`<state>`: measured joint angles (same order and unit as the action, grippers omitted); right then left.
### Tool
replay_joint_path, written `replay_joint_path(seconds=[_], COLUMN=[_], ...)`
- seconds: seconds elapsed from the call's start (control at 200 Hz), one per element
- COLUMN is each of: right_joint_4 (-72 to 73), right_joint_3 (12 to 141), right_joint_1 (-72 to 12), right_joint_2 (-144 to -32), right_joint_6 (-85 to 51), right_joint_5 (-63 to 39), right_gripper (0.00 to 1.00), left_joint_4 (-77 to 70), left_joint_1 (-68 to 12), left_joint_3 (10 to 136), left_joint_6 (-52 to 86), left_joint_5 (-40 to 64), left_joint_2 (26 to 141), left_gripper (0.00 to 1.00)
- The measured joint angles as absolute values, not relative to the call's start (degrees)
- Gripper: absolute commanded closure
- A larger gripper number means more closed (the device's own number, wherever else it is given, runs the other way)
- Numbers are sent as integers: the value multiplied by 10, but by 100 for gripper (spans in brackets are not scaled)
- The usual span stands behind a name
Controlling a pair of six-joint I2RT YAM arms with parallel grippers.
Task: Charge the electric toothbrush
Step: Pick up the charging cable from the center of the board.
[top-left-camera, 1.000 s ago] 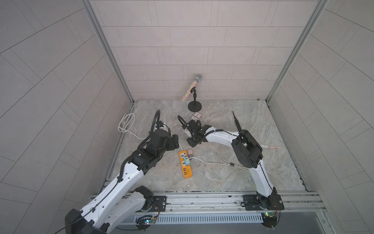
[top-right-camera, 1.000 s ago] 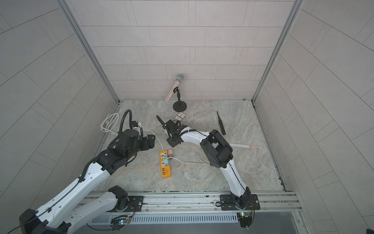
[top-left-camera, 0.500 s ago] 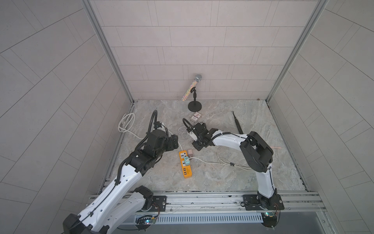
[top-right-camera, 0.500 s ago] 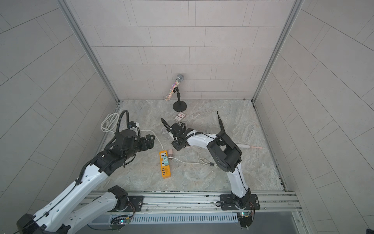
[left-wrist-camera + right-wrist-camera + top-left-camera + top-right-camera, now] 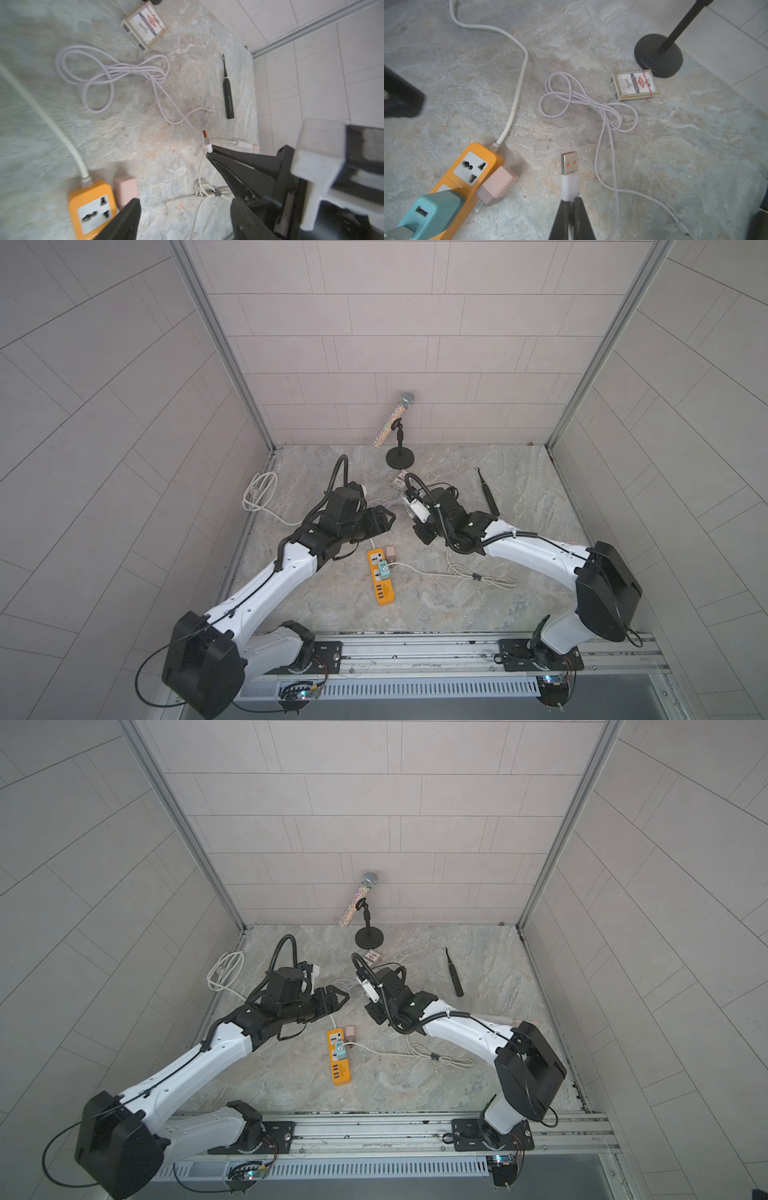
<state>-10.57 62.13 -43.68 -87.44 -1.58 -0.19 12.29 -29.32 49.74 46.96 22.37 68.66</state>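
Black toothbrush is where it was a second ago: flat on the slab, right-rear area, well apart from both my grippers. Long axis runs roughly front-to-back. Brush head is toward the back wall, angled slightly left; butt end is toward the rail.

What changed: my right elbow has swung out to the right and the wrist came with it a little. Left arm barely shifted.

Right gripper: fingers pressed together, pinching the plug by its white sleeve, with the metal USB end sticking out past the tips. Lilac cable runs to it from loose loops lying beside the card box.

Left gripper: fingers spread, nothing between them, close to the orange strip and the pink adapter lying against its side. Teal adapter sits plugged into the strip.
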Motion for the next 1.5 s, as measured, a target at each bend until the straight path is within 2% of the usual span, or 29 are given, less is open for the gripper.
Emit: replay_joint_path(seconds=[0.205,0.39,0.55,0.68,0.75,0.87,0.94,1.266,1.326,1.501], right_joint_4=[-86,-78,-76,-75,-75,-75,-75,-75,-75,-75], right_joint_3=[576,573,570,570,570,570,570,570,570,570], right_joint_1=[-452,-456,-460,-463,-464,-466,-467,-469,-469,-469], right_joint_2=[-818,-804,-792,-785,-784,-784,-784,-784,-784,-784], right_joint_6=[-6,0,1,3,5,10,13,20,22,26], right_joint_5=[24,32,34,34,33,33,34,43,46,46], right_gripper=[100,100,100,100,100,100,100,100,100,100], left_joint_4=[17,22,37,39,38,38,39,48,49,51], left_joint_1=[-316,-329,-335,-338,-339,-340,-340,-343,-343,-343], left_joint_3=[504,531,540,555,562,570,574,583,583,588], left_joint_6=[509,488,471,465,465,465,466,469,471,471], left_joint_5=[274,272,267,266,266,263,258,255,257,258], left_joint_2=[742,752,766,787,795,800,801,810,811,814], left_gripper=[34,39,49,51,56,59,66,69,73,75])
